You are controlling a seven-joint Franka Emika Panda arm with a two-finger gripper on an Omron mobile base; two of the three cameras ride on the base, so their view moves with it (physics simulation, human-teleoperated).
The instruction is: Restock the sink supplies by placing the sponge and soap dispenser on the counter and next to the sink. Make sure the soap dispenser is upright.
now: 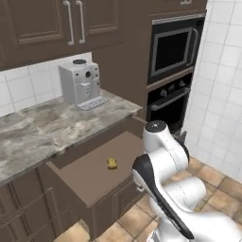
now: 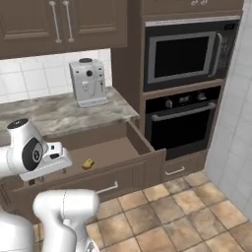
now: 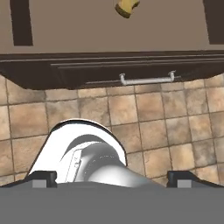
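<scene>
Down in the open drawer [image 1: 94, 177], at 12 o'clock from the pincer [image 3: 111, 178]: yellow sponge [image 1: 112, 163], not yet on the table [image 1: 42, 127]. Pincer wide open, holding nothing. Both things left to place.

drawer [image 1: 94, 182] open from above, sponge [image 1: 112, 163] alone inside, prob. unobstructed

We see the small mustard-yellow sponge [image 1: 112, 163] lying alone on the floor of the open brown drawer [image 1: 90, 182], below the marbled counter [image 1: 42, 130].
</scene>
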